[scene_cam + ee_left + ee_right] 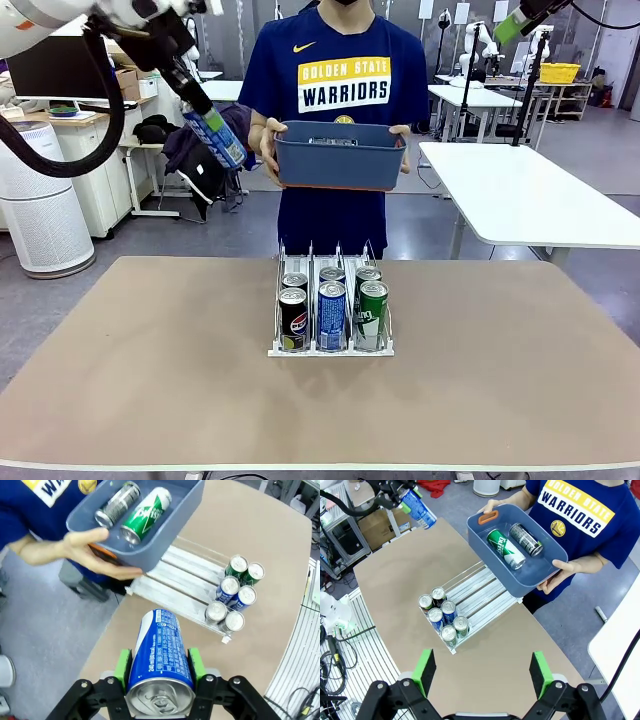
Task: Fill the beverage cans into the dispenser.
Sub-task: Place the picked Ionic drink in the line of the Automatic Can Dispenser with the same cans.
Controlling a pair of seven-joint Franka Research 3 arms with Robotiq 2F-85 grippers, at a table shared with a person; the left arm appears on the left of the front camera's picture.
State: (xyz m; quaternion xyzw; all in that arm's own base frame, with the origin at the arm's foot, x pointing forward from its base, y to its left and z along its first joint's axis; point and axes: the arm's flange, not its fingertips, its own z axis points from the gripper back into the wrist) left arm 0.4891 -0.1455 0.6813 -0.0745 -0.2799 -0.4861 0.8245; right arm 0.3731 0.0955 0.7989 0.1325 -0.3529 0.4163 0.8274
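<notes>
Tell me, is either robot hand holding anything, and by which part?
The left gripper holds a blue-and-white can by its sides, pads pressing near its silver-topped end. The right gripper is open and holds nothing.

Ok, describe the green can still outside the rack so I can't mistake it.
Find the dark blue tub the person holds at the far side of the table. Two cans lie inside: it's the green can with white lettering, beside a darker can; the dispenser's green ones stand upright.

Bright even indoor light; soft shadows; wide-angle edge distortion
</notes>
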